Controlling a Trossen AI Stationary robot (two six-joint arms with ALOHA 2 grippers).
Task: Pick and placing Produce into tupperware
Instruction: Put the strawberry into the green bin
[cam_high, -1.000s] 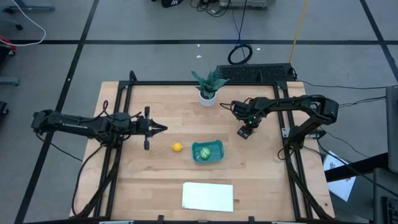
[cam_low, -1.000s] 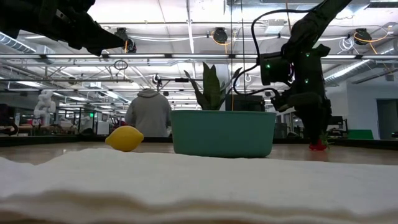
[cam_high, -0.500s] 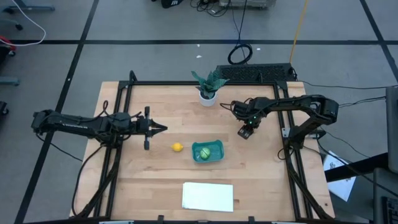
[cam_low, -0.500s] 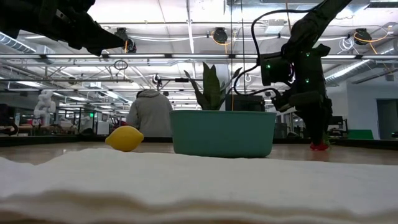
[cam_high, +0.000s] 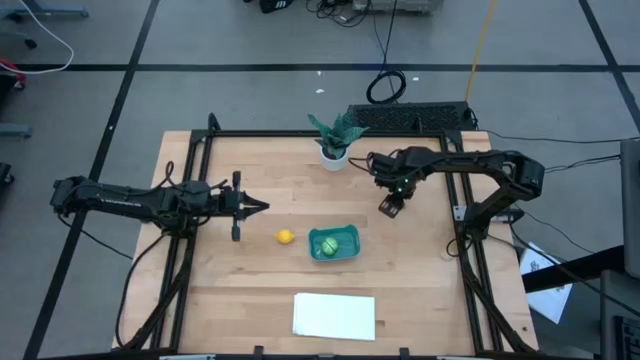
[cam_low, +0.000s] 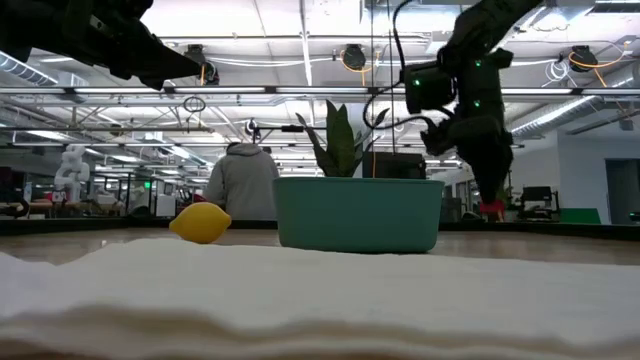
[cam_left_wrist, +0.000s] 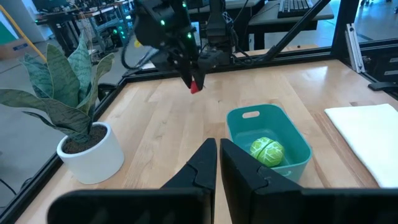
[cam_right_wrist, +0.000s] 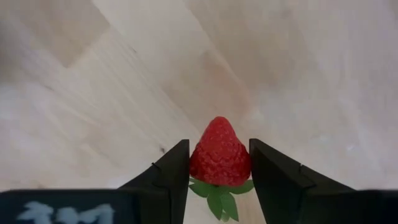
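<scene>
A: From above, what is hiding under the right claw (cam_high: 391, 207)?
B: Its load is hard to make out; the teal tub (cam_high: 346, 245), nearer us, is holding the green piece (cam_high: 327, 245), the lemon (cam_high: 285, 236) lying beside.
A: Wrist view?
B: It is clamping a red strawberry (cam_right_wrist: 219, 154), lifted off the surface (cam_right_wrist: 112, 93). The left claw (cam_left_wrist: 217, 153) is sitting pinched together.

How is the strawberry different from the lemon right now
The strawberry is red and pointed; the lemon is yellow and rounded. The strawberry is clamped in the right gripper and lifted off the table; the lemon lies loose on the wood, left of the blue tub. Both are small toy produce, neither in the tub.
</scene>
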